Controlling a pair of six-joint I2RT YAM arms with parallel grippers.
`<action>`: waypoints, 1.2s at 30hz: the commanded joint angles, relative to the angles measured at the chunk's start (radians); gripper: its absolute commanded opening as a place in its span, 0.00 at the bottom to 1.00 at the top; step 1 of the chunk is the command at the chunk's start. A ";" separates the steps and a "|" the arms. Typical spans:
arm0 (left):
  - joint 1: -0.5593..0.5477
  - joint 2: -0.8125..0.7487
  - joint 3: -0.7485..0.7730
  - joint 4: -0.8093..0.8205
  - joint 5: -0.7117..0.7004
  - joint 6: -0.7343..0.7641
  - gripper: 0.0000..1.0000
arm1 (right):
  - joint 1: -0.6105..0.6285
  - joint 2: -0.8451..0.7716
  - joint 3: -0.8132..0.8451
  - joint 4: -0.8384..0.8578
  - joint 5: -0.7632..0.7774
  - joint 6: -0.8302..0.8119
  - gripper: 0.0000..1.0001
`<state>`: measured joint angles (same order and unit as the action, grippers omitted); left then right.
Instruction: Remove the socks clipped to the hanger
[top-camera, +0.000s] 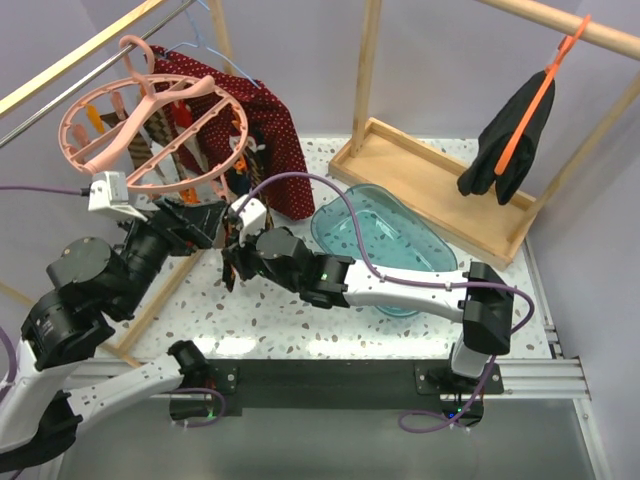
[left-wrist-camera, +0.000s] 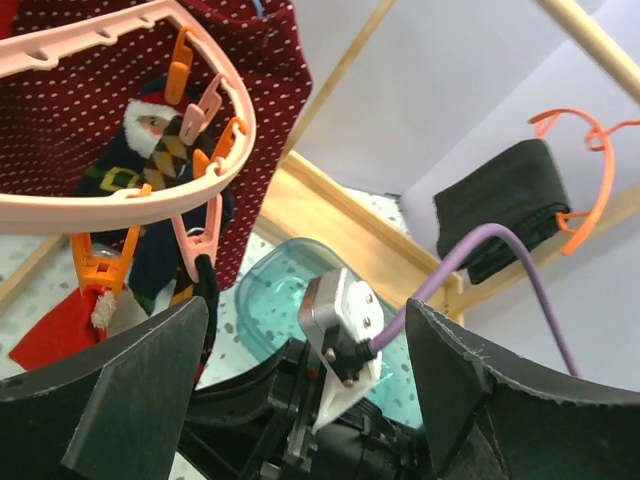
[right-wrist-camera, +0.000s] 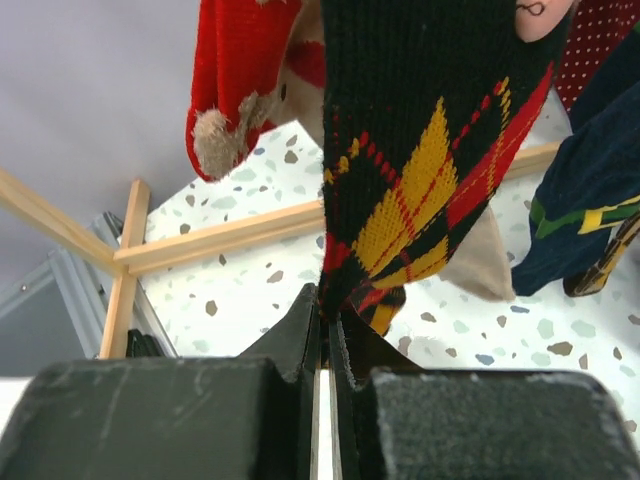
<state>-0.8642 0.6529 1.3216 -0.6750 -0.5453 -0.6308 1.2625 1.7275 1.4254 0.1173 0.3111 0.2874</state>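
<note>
The pink ring hanger (top-camera: 150, 125) hangs from the metal rail at the back left, with several socks (top-camera: 190, 150) clipped under it. My right gripper (top-camera: 232, 262) is below the ring. In the right wrist view it (right-wrist-camera: 330, 320) is shut on the lower end of a black sock with red and yellow plaid (right-wrist-camera: 420, 150). My left gripper (top-camera: 215, 222) is just left of it, wide open and empty (left-wrist-camera: 305, 370), with the right arm's wrist between its fingers (left-wrist-camera: 120, 390). The ring (left-wrist-camera: 120, 205) and a navy Santa sock (left-wrist-camera: 150, 160) hang above.
A red white-dotted cloth (top-camera: 275, 130) hangs behind the ring. A teal tray (top-camera: 385, 240) lies mid-table. A wooden rack base (top-camera: 430, 180) is behind it. A black garment (top-camera: 510, 135) hangs on an orange hanger at the right. A red pompom sock (right-wrist-camera: 235, 80) hangs beside the held one.
</note>
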 joint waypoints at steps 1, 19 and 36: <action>0.002 0.100 0.089 -0.064 -0.096 -0.032 0.84 | 0.000 -0.051 0.053 -0.037 -0.032 -0.005 0.00; 0.002 0.298 0.228 -0.310 -0.245 -0.311 0.59 | -0.011 -0.131 0.033 -0.110 -0.104 -0.033 0.00; 0.004 0.336 0.133 -0.285 -0.380 -0.540 0.62 | -0.009 -0.190 -0.023 -0.099 -0.161 -0.017 0.00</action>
<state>-0.8597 0.9714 1.4654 -1.0111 -0.8612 -1.1507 1.2491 1.6020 1.4002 -0.0265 0.1814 0.2718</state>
